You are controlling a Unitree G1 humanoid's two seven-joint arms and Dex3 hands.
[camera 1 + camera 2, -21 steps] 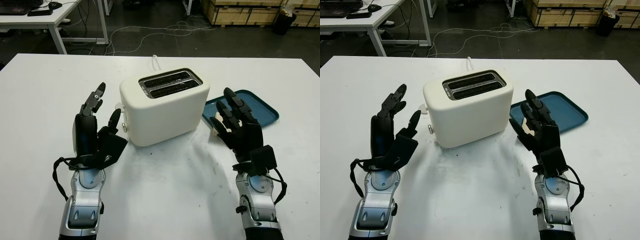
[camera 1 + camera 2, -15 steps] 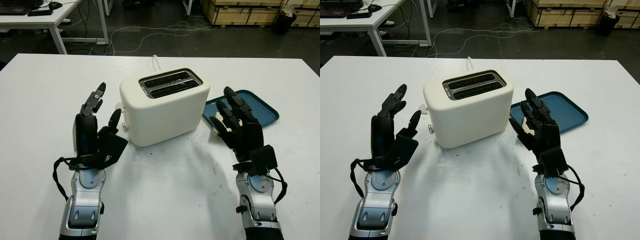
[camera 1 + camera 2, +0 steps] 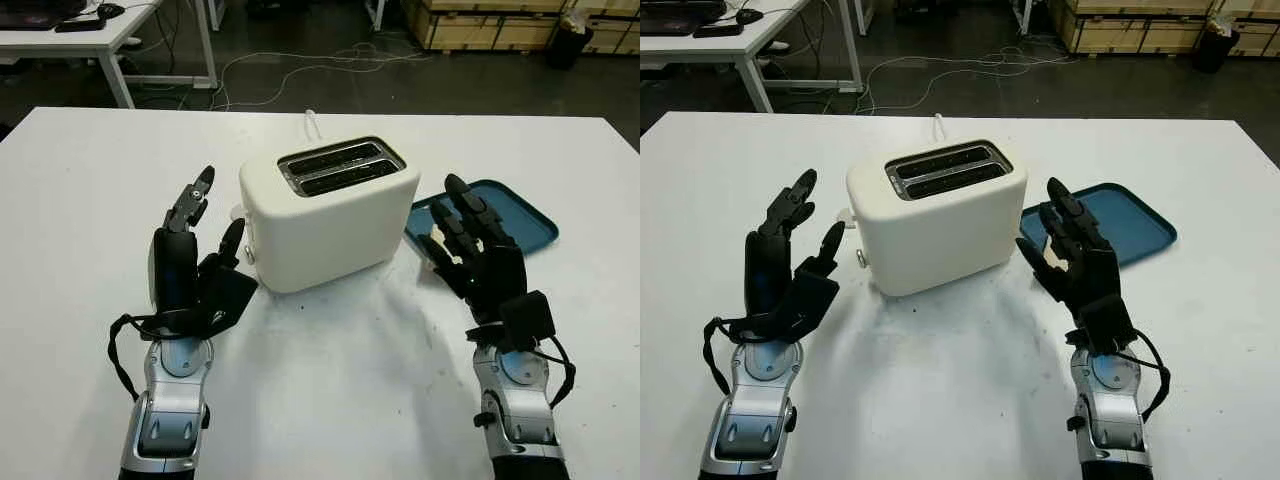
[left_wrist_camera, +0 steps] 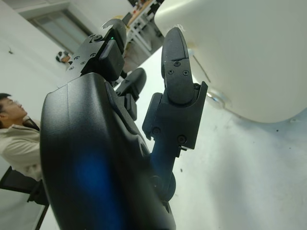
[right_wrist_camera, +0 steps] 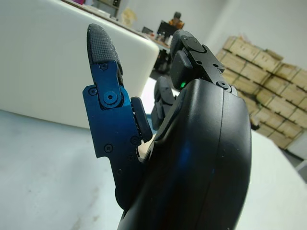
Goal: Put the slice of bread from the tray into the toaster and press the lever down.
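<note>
Both hands hovering open, holding nothing: left hand (image 3: 190, 275) beside toaster (image 3: 330, 212), likely for the lever; right hand (image 3: 478, 258) fronting teal tray (image 3: 520, 215). Bread slice whereabouts: on the tray.

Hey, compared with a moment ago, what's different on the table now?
Very little. The left hand and the right hand have stayed practically where they were. Both are open, flanking the toaster, holding nothing; nothing was grasped or released. The toaster and the blue tray sit where they were on the white table.
</note>
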